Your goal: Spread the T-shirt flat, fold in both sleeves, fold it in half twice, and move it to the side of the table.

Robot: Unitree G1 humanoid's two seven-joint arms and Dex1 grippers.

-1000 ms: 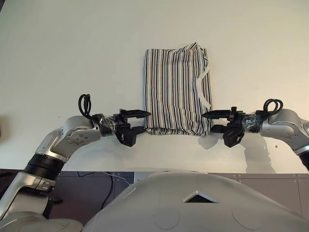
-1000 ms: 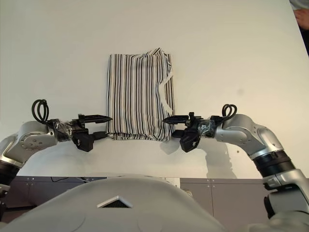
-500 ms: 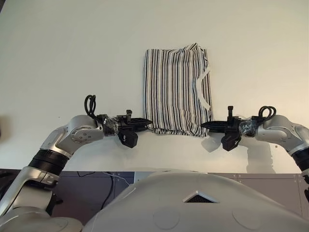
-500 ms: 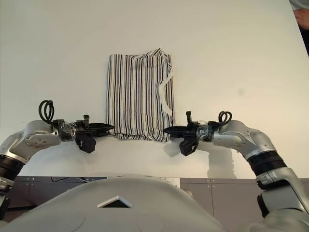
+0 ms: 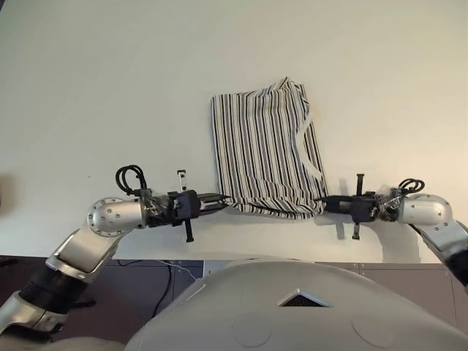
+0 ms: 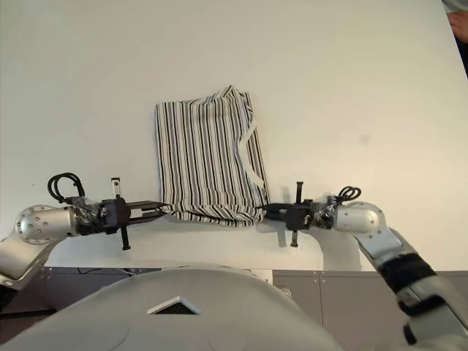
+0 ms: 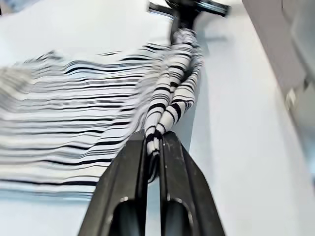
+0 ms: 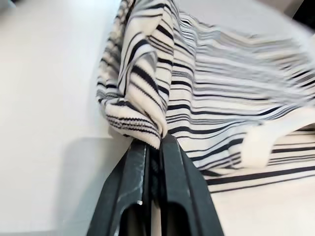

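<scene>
White table (image 5: 110, 88), one striped T-shirt (image 5: 263, 153)

broad table (image 5: 110, 88) left, right, beyond striped T-shirt (image 5: 263, 157)

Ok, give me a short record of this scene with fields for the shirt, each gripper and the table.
shirt: striped T-shirt, folded into a narrow rectangle, near edge bunched at both corners
left gripper: shut on the shirt's near left corner
right gripper: shut on the near right corner
table: white, shirt lying about mid-width
likely next: carry the near edge toward the far edge
</scene>
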